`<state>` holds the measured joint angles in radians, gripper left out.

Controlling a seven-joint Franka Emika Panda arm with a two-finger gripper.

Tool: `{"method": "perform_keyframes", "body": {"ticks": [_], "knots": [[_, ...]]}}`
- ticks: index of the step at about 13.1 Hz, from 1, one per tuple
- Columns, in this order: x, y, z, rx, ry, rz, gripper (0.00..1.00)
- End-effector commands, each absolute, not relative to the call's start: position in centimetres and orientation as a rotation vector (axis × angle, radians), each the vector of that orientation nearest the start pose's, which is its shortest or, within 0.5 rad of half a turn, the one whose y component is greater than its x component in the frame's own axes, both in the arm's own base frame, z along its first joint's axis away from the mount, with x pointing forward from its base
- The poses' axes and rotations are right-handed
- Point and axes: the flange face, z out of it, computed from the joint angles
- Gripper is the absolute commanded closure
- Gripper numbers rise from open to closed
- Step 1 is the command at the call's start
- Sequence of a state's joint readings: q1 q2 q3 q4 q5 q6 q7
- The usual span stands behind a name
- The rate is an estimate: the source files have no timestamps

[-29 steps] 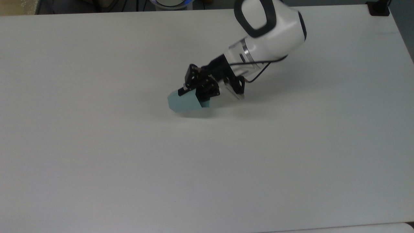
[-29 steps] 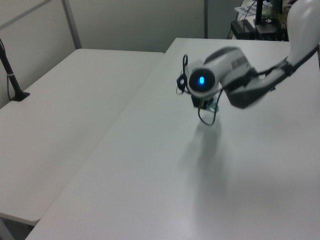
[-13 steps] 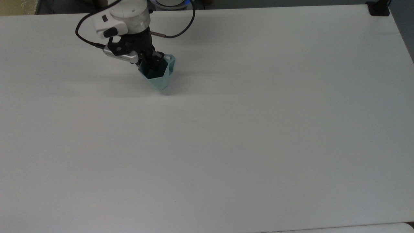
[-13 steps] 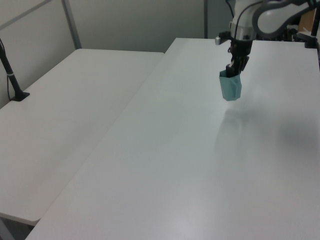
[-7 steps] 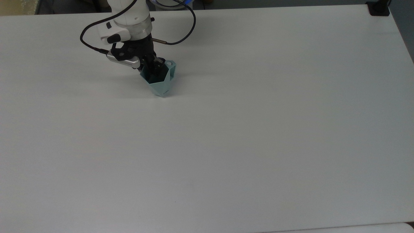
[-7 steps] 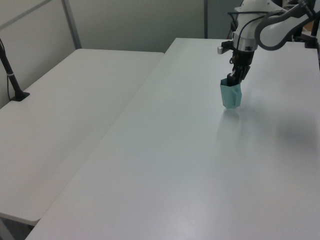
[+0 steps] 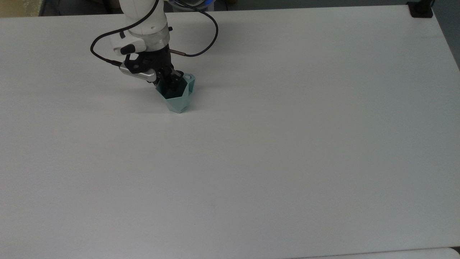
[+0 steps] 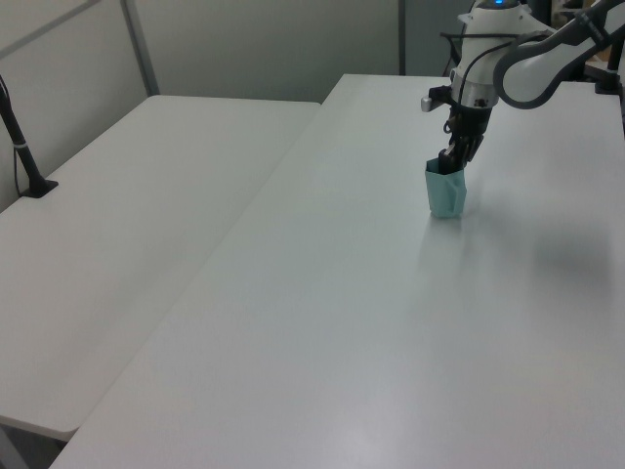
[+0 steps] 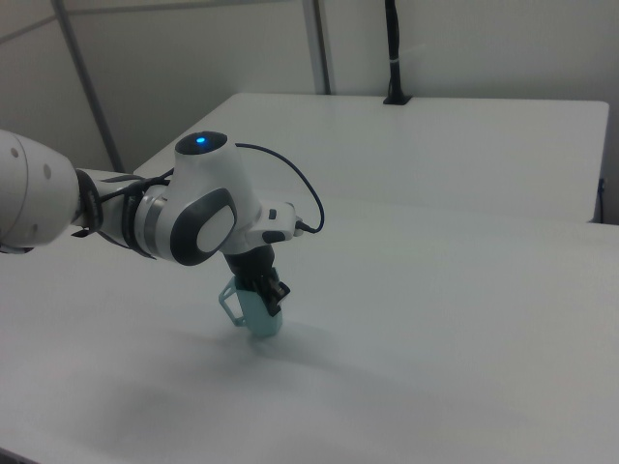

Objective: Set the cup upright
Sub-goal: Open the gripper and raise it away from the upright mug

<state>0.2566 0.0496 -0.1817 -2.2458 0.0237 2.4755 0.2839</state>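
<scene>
The pale teal faceted cup (image 7: 178, 97) stands mouth up on the white table (image 7: 287, 144), near the top view's upper left. Its small handle points toward the top view's upper right. My gripper (image 7: 171, 83) reaches down into the cup's mouth and is shut on its rim wall, one finger inside. In the left view the cup (image 8: 447, 194) sits on the table under the gripper (image 8: 453, 161). In the right view the cup (image 9: 255, 314) tilts slightly below the gripper (image 9: 270, 293), its handle toward the right view's left.
A black cable (image 7: 205, 39) loops from the wrist. A black clamp (image 7: 420, 9) sits at the table's corner on the top view's upper right. A second white table (image 8: 117, 215) adjoins on the left view's left, with a black post (image 8: 21, 142).
The cup, earlier on its side mid-table in my gripper, has been carried to the top view's upper left and turned mouth up. In the last half second it came down slightly.
</scene>
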Motion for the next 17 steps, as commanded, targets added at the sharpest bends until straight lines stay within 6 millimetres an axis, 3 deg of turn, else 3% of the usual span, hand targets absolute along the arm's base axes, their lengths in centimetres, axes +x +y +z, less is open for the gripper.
{"method": "perform_keyframes", "body": {"ticks": [1,2,5,6,7,11,14,17], "knots": [[54.3,4.2,36.9,-3.037,0.38,-0.301,0.67],[54.3,4.2,37.1,-3.034,0.394,-0.298,0.47],[54.3,4.3,38.3,-3.041,0.392,-0.243,0.23],[54.3,4.3,39.4,-3.038,0.386,-0.248,0.0],[54.4,4.3,40.6,-3.033,0.386,-0.253,0.0],[55.4,5.1,49.3,-3.03,0.351,-0.213,0.0],[55.1,6.0,57.1,-3.035,0.202,-0.288,0.0],[53.8,4.6,59.1,-3.062,0.003,-0.276,0.0]]}}
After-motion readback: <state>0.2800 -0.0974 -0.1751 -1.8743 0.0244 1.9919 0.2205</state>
